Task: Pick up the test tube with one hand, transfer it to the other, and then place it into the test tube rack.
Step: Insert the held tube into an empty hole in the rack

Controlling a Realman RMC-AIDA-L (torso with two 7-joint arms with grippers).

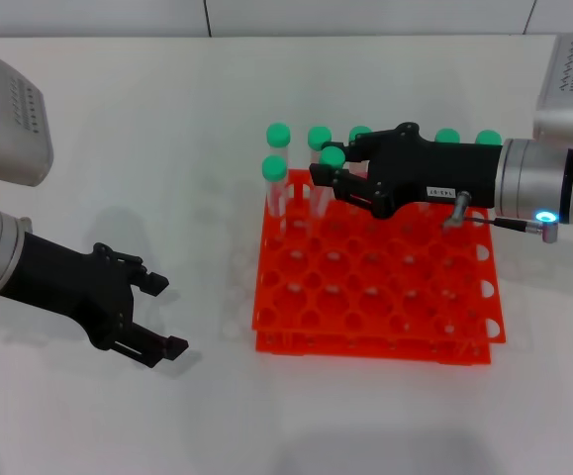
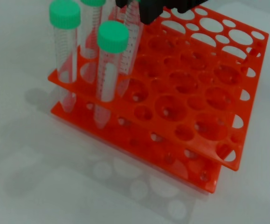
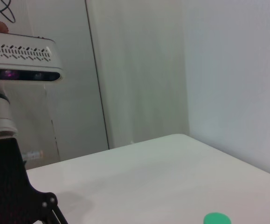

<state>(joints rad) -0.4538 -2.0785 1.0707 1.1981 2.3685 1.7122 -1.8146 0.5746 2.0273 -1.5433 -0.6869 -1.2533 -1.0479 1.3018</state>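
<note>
The orange-red test tube rack (image 1: 385,297) stands on the white table, right of centre. My right gripper (image 1: 328,176), black with a white label, reaches in over the rack's far row and is shut on the test tube (image 1: 333,156) just under its green cap. The tube hangs upright with its lower end at a hole in the rack. The left wrist view shows this tube (image 2: 132,35) under black fingers above the rack (image 2: 195,93). My left gripper (image 1: 167,315) hovers open and empty over the table, left of the rack.
Several other green-capped tubes (image 1: 275,168) stand in the rack's far row and far left corner, close around the held one. Two of these tubes (image 2: 111,37) rise near the left wrist camera. A green cap (image 3: 217,218) shows in the right wrist view.
</note>
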